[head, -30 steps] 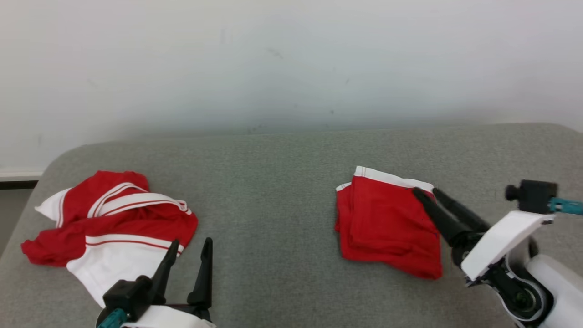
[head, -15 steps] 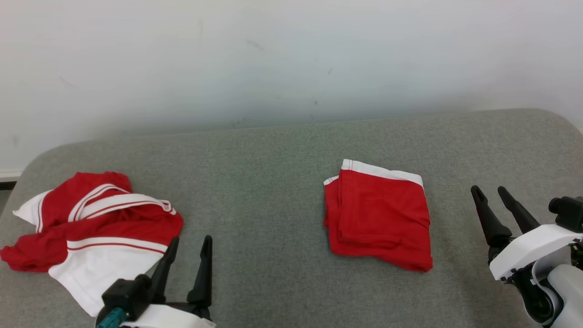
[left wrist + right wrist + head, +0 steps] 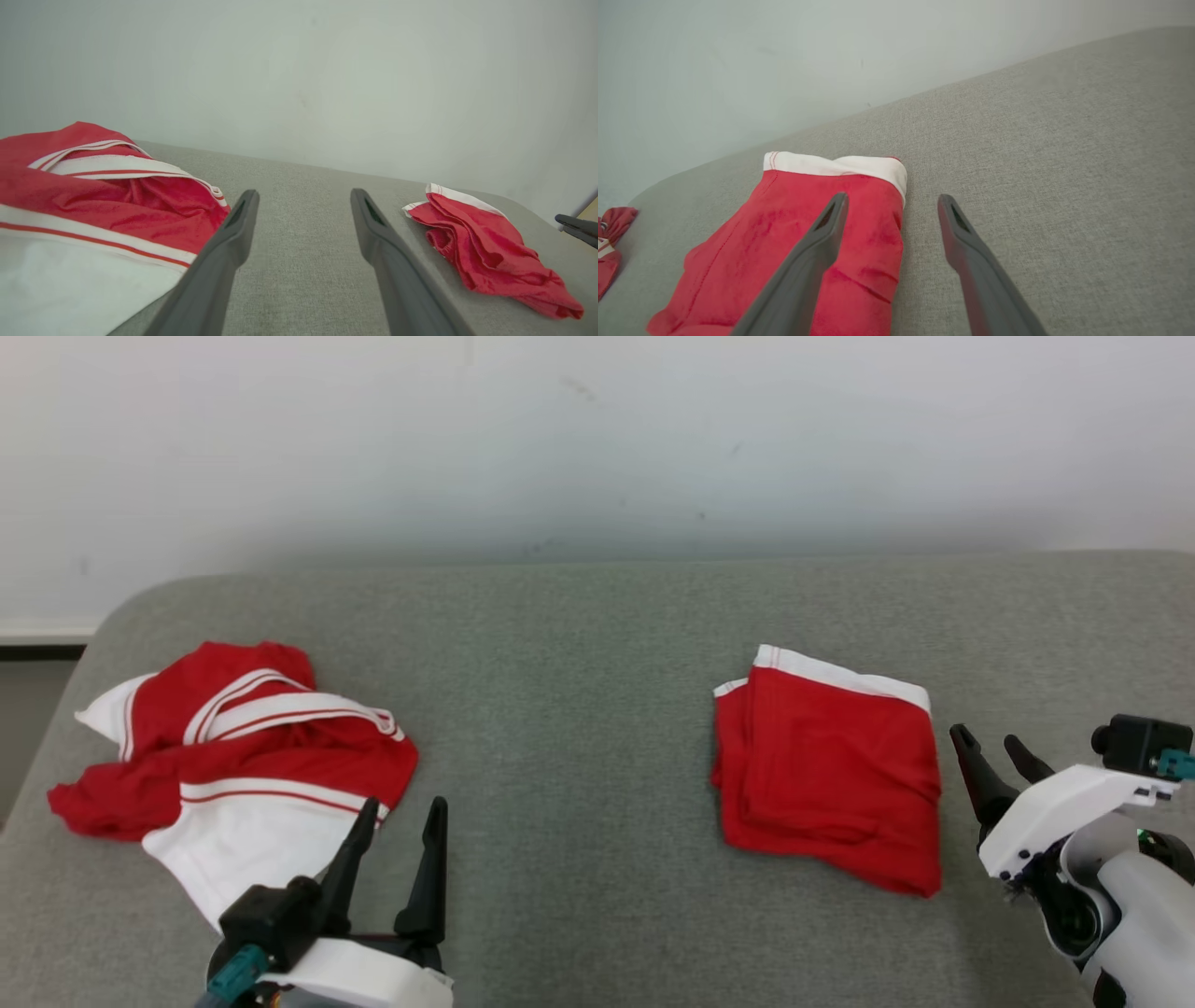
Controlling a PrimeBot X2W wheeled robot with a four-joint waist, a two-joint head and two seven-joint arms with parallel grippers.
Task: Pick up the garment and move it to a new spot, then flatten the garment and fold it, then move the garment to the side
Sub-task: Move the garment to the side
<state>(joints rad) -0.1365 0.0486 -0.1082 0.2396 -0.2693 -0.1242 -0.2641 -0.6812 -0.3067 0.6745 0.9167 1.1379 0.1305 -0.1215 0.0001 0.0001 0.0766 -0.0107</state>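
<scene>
At the bottom left of the head view, closest to us, the left gripper [image 3: 406, 803] points up the picture. Its two dark fingers are spread wide and hold nothing (only bare gray cloth shows between them). Its left fingertip lies over the lower right edge of the crumpled red and white garment [image 3: 233, 756], but I cannot tell if it touches. At the lower right of the same view is the right gripper [image 3: 982, 735]. Its fingers are wide apart too, and nothing is in them. It sits just beside the right edge of the folded red garment [image 3: 831, 765], with a thin strip of gray between them. In the right wrist view, one finger crosses in front of the red cloth and the other is over the bare gray cushion [image 3: 1064, 186]. A little farther up, the folded red garment lies flat, right of the middle of the head view. It is a neat block with a white band along its far edge. The crumpled one is a loose heap at the left side of the picture, well apart from the folded one, with red on top and a big white part nearer to us. Farthest away, across the top of the picture, the back of the cushion meets a plain pale wall [image 3: 597, 448].
</scene>
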